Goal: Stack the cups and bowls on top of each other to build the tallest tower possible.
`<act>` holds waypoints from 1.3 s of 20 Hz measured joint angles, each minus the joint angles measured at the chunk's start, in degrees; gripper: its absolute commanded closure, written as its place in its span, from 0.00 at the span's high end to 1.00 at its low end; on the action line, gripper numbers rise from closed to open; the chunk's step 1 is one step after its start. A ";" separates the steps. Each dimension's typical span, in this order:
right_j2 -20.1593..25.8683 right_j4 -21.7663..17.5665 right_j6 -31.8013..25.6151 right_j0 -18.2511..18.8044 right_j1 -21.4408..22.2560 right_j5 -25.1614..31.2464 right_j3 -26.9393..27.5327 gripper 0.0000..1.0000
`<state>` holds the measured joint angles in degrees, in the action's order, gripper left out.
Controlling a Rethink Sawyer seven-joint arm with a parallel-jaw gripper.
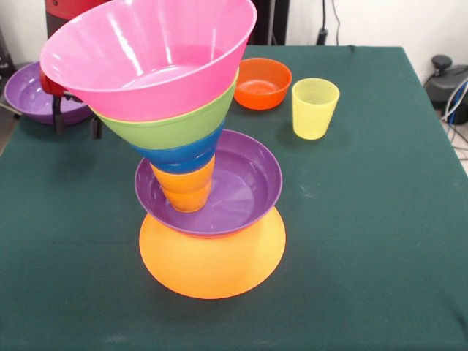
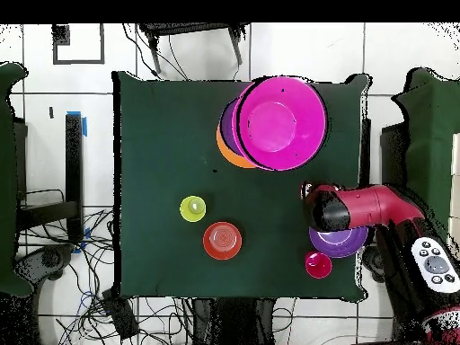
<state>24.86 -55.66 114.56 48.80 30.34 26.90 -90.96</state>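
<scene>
Gripper [image 1: 73, 110]: mine, mostly hidden behind the pink bowl [image 1: 150, 55]; my fingers are spread.
Tower [image 1: 201, 168]: table centre, pink bowl uppermost.
Overhead only: red-pink cup [image 2: 318, 264] beside second purple bowl [image 2: 346, 241].

Red arm [image 2: 373, 208] low over table edge

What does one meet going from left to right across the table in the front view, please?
Purple bowl at the table's left edge → the tower, topped by the big pink bowl → small orange-red bowl → yellow cup. The gripper hangs between the first two.
</scene>
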 measured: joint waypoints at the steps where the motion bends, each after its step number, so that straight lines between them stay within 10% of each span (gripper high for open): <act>1: -0.02 0.00 0.00 -0.01 0.01 0.00 -0.03 1.00; 26: -2.66 0.25 0.00 -0.88 4.01 -0.01 -5.14 1.00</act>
<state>22.20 -55.41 114.56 47.92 34.35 26.89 -96.10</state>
